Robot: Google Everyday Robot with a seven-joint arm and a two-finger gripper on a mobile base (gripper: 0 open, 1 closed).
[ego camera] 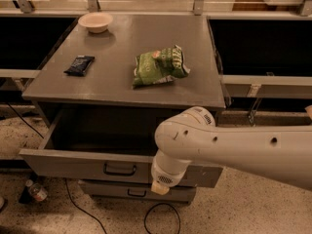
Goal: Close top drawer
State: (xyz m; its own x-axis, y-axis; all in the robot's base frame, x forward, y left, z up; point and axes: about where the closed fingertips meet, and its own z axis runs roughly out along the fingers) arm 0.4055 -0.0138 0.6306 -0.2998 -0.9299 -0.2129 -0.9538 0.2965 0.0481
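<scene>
The top drawer point(73, 164) is a wide grey drawer pulled out from the cabinet, with its dark inside showing and a small dark handle point(119, 169) at the middle of its front. My white arm point(229, 147) reaches in from the right and bends down over the right part of the drawer front. My gripper point(160, 186) is at the arm's lower end, low against the drawer front, just right of the handle. The arm hides most of it.
A lower grey drawer front point(131, 192) sits shut beneath. On the cabinet top point(122, 43) lie a green chip bag point(160, 66), a dark packet point(79, 65) and a white bowl point(95, 21). A bottle point(36, 191) and cables point(161, 218) lie on the floor.
</scene>
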